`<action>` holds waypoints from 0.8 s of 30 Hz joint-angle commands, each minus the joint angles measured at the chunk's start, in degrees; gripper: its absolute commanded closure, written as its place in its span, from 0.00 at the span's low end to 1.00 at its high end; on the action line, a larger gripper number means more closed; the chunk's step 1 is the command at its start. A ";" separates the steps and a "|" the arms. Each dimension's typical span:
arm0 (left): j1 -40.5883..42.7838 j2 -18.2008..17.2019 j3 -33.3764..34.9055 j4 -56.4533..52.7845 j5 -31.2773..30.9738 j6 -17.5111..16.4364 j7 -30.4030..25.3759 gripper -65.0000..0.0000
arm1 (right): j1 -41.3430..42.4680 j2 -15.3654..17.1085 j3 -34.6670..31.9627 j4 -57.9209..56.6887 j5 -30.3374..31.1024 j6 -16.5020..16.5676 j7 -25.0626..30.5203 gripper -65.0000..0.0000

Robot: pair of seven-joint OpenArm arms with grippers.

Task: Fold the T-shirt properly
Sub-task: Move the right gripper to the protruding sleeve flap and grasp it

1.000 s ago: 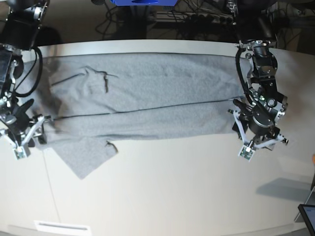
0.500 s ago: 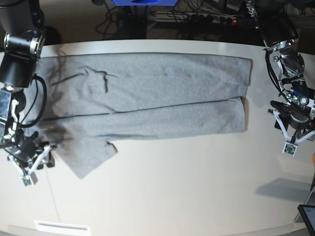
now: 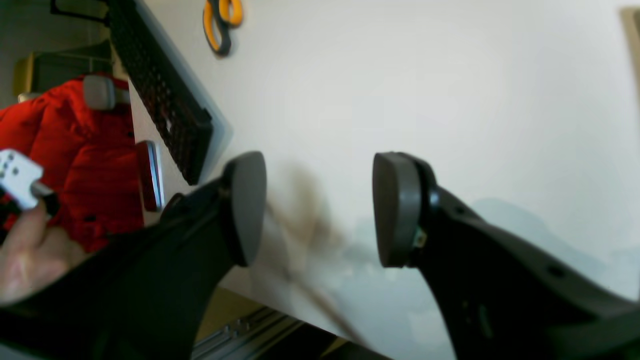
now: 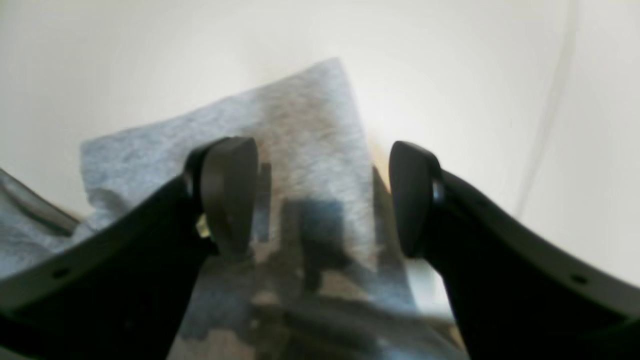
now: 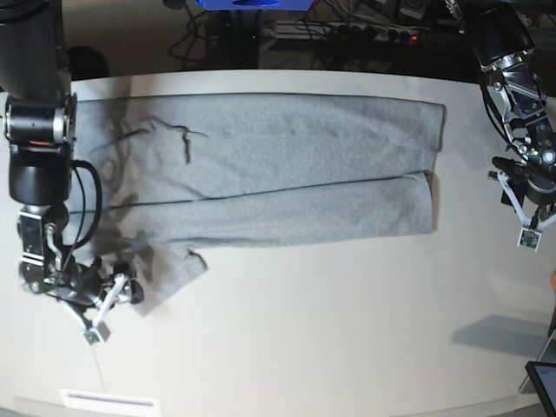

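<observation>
The grey T-shirt [image 5: 261, 169] lies spread lengthwise across the far half of the pale desk [image 5: 330, 330], folded into a long band with a seam line running along its middle; one sleeve [image 5: 169, 274] sticks out from its near edge toward the base view's left, and the straight hem end sits toward the right. The right claw [image 5: 109, 304] is low over the desk at the base view's lower left, right at the tip of that sleeve. In the right wrist view its two dark pads stand apart with the sleeve's grey corner [image 4: 305, 165] lying flat between and beyond them; nothing is pinched, and whether a pad touches the cloth cannot be told. The left claw [image 5: 530, 213] hangs at the base view's right edge, well apart from the shirt's hem end. Its wrist view shows the fingers [image 3: 245, 205] spread wide over bare desk with nothing between them. Farther off in that view lie orange-handled scissors [image 3: 222, 22] and a black perforated tray [image 3: 160, 95] near the desk's edge, with a red jacket [image 3: 75, 150] beyond and a blurred human hand [image 3: 30, 250] at the frame's left.
</observation>
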 commanded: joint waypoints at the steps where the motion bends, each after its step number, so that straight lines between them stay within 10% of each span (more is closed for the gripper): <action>1: -0.78 -1.24 -0.33 0.98 0.23 0.32 -0.96 0.49 | 3.29 0.92 -0.42 -2.07 0.59 -0.16 2.94 0.39; 24: -0.69 -0.98 -0.33 0.80 -0.12 0.32 -0.96 0.49 | 5.66 -0.84 -6.48 -14.99 0.59 -0.33 12.26 0.39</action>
